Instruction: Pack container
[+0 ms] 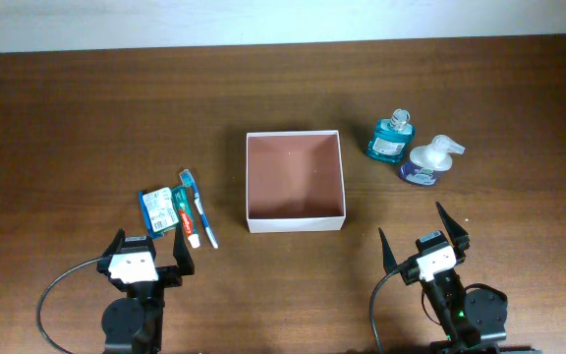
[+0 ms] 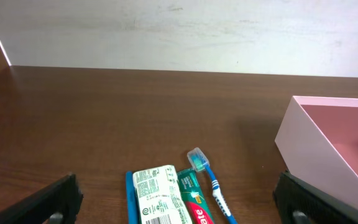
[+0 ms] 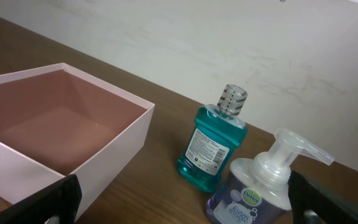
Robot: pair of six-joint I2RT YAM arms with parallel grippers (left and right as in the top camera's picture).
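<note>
The container (image 1: 295, 177) sits at the middle of the table (image 1: 67, 118), open side up and with nothing in it, so packing is judged not yet begun. The left gripper (image 1: 148, 246) rests at the near edge with its fingers spread wide and nothing between them. Just ahead of it lie a blue packet (image 1: 157, 209), a toothpaste tube (image 1: 189, 218) and a toothbrush (image 1: 202, 211), side by side to the left of the container. The right gripper (image 1: 413, 228) is likewise wide open and empty. A mouthwash bottle (image 1: 392, 138) and a pump bottle (image 1: 428, 159) stand upright beyond it, touching or nearly so, to the right of the container. The next move likely calls for one arm to reach forward, close on its nearest item and carry it over the wall. The flat items would need a low pinch against the wood. Each wrist view shows only its finger edges at the bottom corners. The left wrist view cuts off the packet and tube at the lower edge. What the packet holds cannot be made out.
</note>
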